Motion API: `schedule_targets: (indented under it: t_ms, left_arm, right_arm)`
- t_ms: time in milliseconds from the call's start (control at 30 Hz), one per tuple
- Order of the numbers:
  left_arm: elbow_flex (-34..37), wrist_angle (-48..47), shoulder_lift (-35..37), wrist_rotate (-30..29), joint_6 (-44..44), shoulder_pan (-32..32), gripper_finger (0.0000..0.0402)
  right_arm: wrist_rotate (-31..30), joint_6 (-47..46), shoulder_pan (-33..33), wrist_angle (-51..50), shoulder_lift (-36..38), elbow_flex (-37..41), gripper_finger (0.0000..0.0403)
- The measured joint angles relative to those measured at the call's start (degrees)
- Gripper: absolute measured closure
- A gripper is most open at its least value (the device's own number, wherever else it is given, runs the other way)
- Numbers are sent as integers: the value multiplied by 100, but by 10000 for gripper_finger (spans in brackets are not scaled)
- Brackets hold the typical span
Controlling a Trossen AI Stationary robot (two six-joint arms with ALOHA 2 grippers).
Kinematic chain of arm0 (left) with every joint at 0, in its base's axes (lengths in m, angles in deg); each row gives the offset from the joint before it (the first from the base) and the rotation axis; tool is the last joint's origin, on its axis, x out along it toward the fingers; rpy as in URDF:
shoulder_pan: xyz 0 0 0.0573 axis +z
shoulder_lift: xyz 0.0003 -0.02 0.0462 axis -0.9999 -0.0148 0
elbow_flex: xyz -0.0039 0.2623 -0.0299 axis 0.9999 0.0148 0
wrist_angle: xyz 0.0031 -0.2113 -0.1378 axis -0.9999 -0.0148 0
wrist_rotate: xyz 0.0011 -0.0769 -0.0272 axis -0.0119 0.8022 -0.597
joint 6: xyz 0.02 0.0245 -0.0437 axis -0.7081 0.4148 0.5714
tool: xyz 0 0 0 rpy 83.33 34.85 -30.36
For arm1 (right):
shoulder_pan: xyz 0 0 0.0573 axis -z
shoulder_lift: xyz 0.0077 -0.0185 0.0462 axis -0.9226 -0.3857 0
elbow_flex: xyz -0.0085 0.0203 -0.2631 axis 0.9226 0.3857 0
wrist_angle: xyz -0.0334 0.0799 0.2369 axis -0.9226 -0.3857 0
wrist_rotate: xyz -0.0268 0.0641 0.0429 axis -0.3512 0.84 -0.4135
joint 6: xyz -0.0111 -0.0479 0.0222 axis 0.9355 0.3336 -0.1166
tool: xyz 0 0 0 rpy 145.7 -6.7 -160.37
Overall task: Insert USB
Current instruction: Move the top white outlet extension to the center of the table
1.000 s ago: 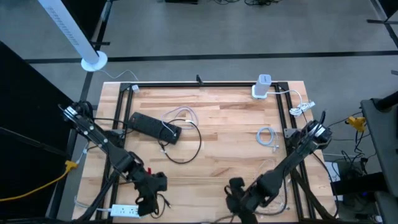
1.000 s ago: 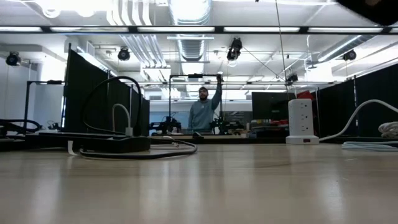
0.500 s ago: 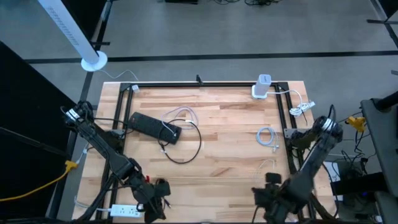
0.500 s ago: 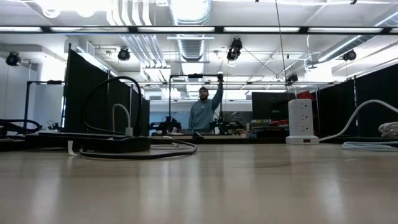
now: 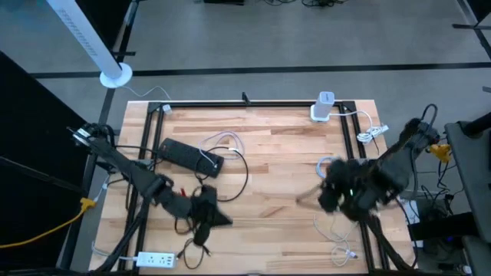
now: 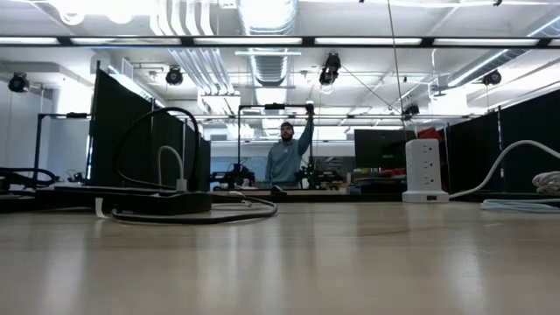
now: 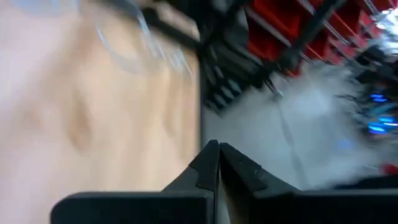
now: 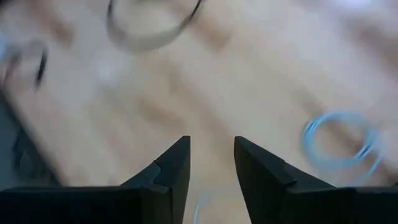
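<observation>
Wooden table below me: my left gripper hovers with fingers pressed together, holding a thin black cable; black power strip lies behind it; my right gripper (fingers narrowly apart) hangs beside the coiled USB cable.

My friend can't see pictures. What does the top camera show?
Two dark robot arms reach over a wooden table: the left gripper near the front, the right gripper beside a coiled white cable. A black power strip lies toward the back left.

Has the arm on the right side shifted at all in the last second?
Yes. The right gripper has swung away from the table's near edge, up the high view toward the coiled white cable, nearer the white charging tower.
</observation>
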Motion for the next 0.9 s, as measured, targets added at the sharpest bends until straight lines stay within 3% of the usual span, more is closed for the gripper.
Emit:
schedule_targets:
  t_ms: [133,333,433,633,900]
  left_arm:
    - [0,-184,555,-4,-1051,697,402]
    - [0,-909,1400,-4,-1996,1753,402]
    - [0,-1221,1743,-7,-2201,2218,402]
    - [0,-1670,2154,0,-2319,2787,402]
    - [0,-2036,2171,0,-2514,3147,402]
  right_arm:
    - [-704,513,1041,-100,127,0,306]
    - [-256,1665,3428,-84,60,7,281]
    - [81,2293,4627,-10,-4,7,249]
    - [129,2862,6536,217,-112,7,169]
    - [216,4492,7892,1401,-764,7,80]
